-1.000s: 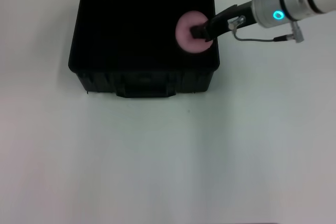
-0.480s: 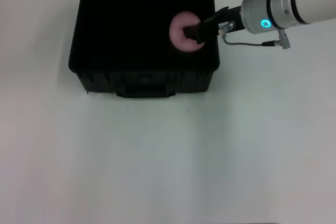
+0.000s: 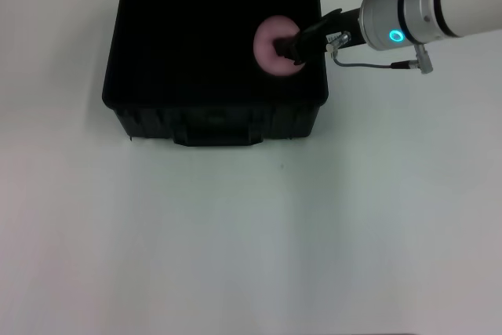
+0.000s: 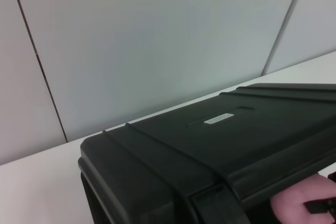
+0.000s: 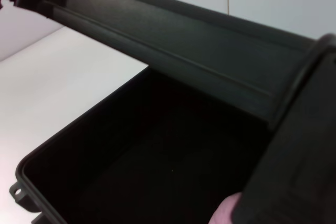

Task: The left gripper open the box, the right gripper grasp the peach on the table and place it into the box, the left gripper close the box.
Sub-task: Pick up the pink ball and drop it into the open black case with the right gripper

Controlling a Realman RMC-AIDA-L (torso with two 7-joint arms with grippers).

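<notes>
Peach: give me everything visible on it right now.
The small round pale pink matte peach hangs over the right part of the open black hard plastic box, inside its rim. The slim black right gripper is shut on its right side. Whether it touches the box floor cannot be told. Both wrist views show only a pink edge.

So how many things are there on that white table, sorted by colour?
Black: 1, the box, standing open.
Pink: 1, the peach, held over the inside of the box by the right claw.
Total: 2 things. The left claw is only partly in sight.
</notes>
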